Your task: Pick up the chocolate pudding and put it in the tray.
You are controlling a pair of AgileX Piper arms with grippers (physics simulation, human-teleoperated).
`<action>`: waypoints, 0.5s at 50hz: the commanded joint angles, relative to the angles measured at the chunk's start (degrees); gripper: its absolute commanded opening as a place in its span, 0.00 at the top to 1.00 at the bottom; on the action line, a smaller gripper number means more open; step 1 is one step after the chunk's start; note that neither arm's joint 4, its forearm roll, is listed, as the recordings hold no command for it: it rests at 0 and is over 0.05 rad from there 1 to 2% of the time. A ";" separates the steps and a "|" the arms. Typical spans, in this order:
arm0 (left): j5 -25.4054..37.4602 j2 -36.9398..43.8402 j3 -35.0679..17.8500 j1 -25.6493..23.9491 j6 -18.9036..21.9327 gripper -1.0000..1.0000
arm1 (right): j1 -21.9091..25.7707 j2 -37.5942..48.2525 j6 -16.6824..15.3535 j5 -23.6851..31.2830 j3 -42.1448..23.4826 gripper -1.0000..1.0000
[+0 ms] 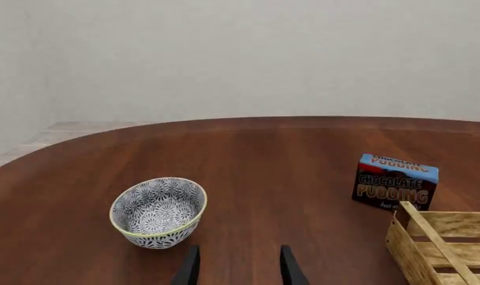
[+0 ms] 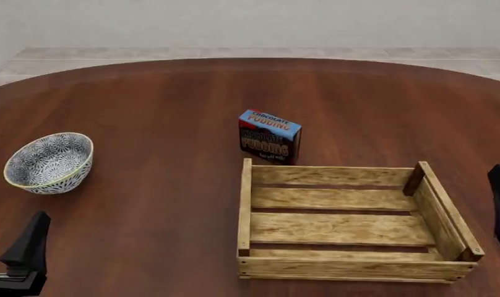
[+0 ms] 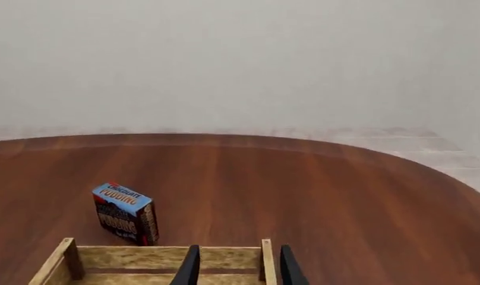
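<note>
The chocolate pudding (image 2: 269, 136) is a small carton with a light blue top and a dark brown and red front. It stands upright on the table just behind the tray's far left corner, apart from it. The tray (image 2: 349, 267), a shallow crate of light wooden slats, holds nothing. My left gripper (image 1: 238, 270) is open near the table's front left edge, far from the pudding (image 1: 394, 184). My right gripper (image 3: 238, 270) is open beside the tray's right end (image 3: 169, 256), with the pudding (image 3: 125, 214) beyond the tray. Neither gripper holds anything.
A round grey-patterned bowl (image 2: 50, 162) with a yellow rim sits at the left of the table, just ahead of my left gripper. The dark wooden table (image 2: 151, 93) is round, and its far edge curves in front of a pale wall.
</note>
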 commanded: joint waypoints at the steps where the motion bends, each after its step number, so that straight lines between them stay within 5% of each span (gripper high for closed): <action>1: 0.00 0.00 0.00 0.00 0.00 0.00 | 2.21 12.15 -1.85 0.58 -9.76 0.00; 10: 0.00 0.00 0.00 0.00 0.00 0.00 | 3.70 21.25 -3.10 -0.28 -18.99 0.00; 14: 0.00 0.00 0.00 0.00 0.00 0.00 | 4.92 27.24 -7.38 -0.87 -22.65 0.00; 21: 0.00 0.00 0.00 0.00 0.00 0.00 | 5.15 35.94 -1.56 1.35 -31.28 0.00; 25: 0.00 0.00 0.00 0.00 0.00 0.00 | 6.94 37.91 -4.11 1.61 -33.38 0.00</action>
